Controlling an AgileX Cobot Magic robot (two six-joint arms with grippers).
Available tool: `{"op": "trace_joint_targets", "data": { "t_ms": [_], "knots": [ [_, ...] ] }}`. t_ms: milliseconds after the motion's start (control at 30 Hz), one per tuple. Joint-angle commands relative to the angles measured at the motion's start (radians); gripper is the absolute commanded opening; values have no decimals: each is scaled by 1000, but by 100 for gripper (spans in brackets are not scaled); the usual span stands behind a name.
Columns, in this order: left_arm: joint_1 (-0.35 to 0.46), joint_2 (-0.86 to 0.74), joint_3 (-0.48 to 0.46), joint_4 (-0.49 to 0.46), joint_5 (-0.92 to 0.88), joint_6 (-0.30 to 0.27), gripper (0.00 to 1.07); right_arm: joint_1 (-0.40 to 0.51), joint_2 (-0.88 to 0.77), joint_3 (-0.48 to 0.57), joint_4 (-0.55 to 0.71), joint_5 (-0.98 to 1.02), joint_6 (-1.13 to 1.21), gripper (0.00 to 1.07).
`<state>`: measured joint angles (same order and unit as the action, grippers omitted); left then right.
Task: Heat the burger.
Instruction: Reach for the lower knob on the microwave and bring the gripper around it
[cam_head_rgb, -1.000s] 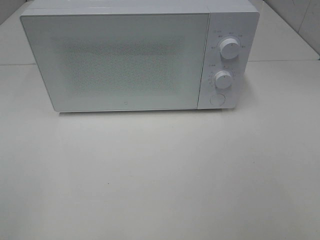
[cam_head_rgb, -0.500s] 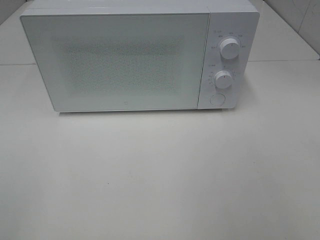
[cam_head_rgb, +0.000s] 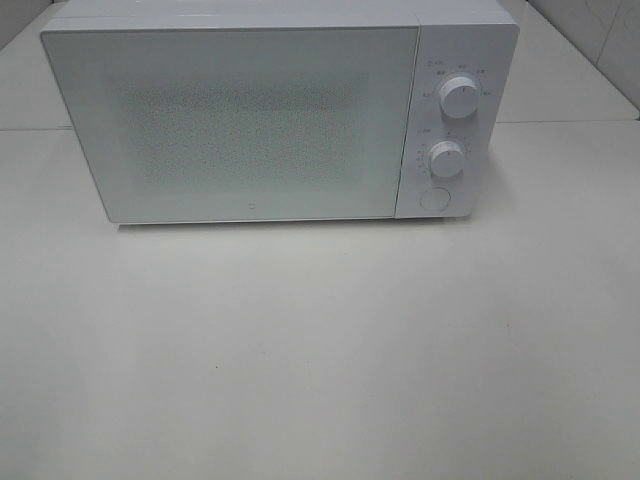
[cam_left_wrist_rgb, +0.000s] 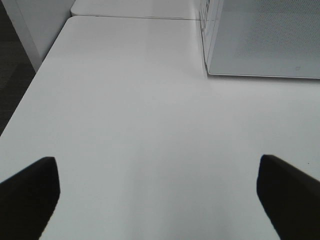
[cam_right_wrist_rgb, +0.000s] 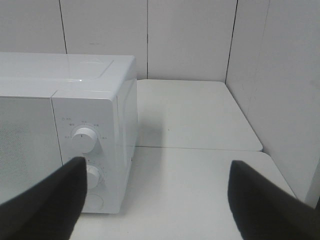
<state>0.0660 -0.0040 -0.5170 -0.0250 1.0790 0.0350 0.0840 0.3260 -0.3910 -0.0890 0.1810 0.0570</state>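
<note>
showing shut microwave (cam_head_rgb: 250, 120), dial labels (cam_head_rgb: 434, 64) unreadable

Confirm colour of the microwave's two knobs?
White: upper knob, lower knob; clearest in exterior high view.

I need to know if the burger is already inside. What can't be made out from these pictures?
- Burger: in no view; the closed, dotted microwave door hides the inside.
- Dial labels: too small in the exterior high view, blurred in the right wrist view.
- Lower dial: right wrist view, partly behind a finger of the right gripper.
- Microwave: cut off by the edge in both wrist views.
</note>
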Motion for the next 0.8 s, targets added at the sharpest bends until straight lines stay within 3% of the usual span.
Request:
{"op": "trace_joint_targets", "data": {
  "t_ms": [33,333,800],
  "knots": [
    [2,-14,2,-10,-8,3,100,3,63,4,-3,-95,-7,76],
    [2,-14,2,-10,-8,3,100,3,310,4,-16,-335,-11,76],
    [2,-14,2,-10,-8,3,100,3,555,5,-31,-608,-11,76]
  ]
}}
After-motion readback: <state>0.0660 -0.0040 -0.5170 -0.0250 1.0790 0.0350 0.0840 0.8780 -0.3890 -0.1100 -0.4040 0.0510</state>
